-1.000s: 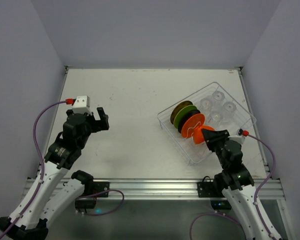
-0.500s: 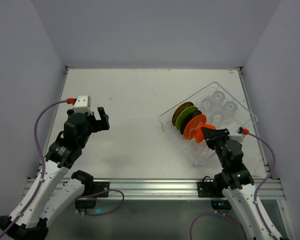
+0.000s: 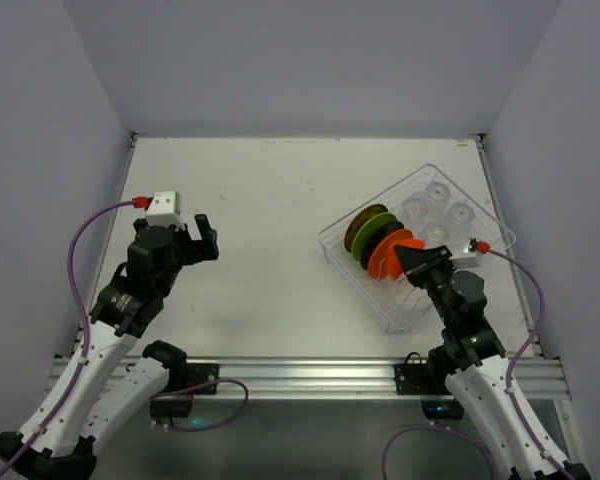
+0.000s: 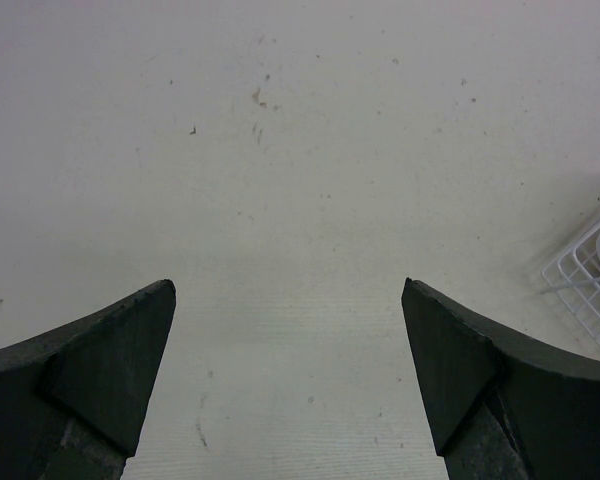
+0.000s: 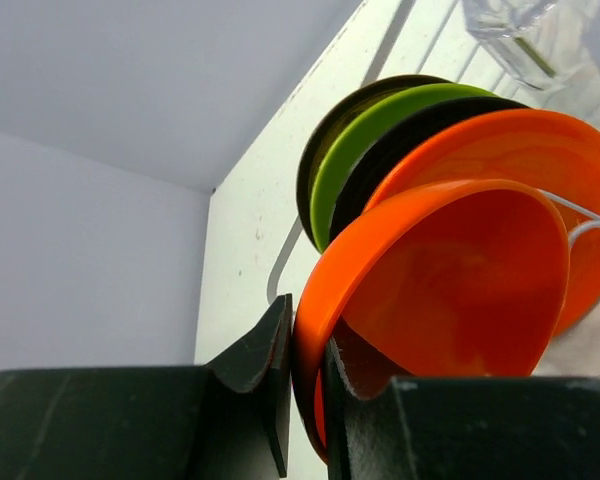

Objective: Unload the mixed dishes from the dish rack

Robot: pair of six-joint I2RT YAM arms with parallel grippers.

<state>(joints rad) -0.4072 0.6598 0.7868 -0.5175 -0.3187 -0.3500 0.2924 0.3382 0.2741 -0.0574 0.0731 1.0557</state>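
The dish rack (image 3: 495,222) lies at the right of the table. In it stand a brown-yellow plate (image 3: 357,224), a lime green plate (image 3: 369,233), a dark plate (image 5: 398,152) and an orange plate (image 5: 540,150), all on edge. Beside them are several clear cups (image 3: 437,208). The small orange-red bowl (image 5: 450,280) leans against the orange plate at the near end of the row. My right gripper (image 5: 310,330) is shut on the bowl's rim, one finger inside and one outside. My left gripper (image 4: 288,300) hangs open over bare table at the left, holding nothing.
A corner of the rack (image 4: 585,280) shows at the right edge of the left wrist view. Grey walls close in the table on three sides. The rack sits near the table's right edge (image 3: 510,260).
My right gripper's fingers have closed onto the bowl's rim, and the wrist has shifted slightly up and left with it. The left arm has not moved.
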